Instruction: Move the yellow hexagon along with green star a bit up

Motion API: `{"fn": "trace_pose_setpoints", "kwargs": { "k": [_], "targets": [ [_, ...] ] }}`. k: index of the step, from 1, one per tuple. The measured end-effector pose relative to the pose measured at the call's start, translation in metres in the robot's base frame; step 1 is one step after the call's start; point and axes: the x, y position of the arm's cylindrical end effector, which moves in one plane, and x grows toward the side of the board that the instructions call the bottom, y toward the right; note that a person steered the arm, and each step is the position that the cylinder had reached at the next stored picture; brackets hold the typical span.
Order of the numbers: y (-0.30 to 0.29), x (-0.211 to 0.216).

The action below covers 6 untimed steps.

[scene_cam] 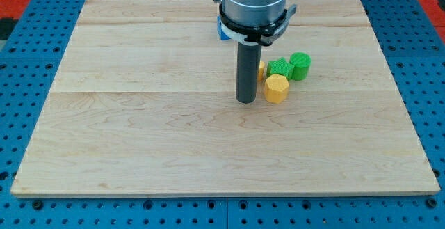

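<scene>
The yellow hexagon [277, 88] lies on the wooden board, right of centre. The green star [279, 67] sits just above it, touching or nearly touching. A green round block [300, 65] lies right of the star, against it. My tip [246, 100] stands on the board just left of the yellow hexagon, close to it or touching it. A sliver of another yellow block [261, 70] shows just right of the rod, mostly hidden behind it.
A blue block [223, 29] is partly hidden behind the arm's collar near the view's top. The wooden board [139, 117] lies on a blue perforated table [21, 62]; its edges run near the frame's sides and bottom.
</scene>
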Motion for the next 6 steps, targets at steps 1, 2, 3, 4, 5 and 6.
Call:
{"fn": "trace_pose_setpoints", "kwargs": {
  "k": [1,2,3,4,5,6],
  "targets": [
    [0.000,0.000],
    [0.000,0.007],
    [0.010,0.020],
    [0.039,0.015],
    [0.071,0.010],
    [0.072,-0.004]
  ]
}}
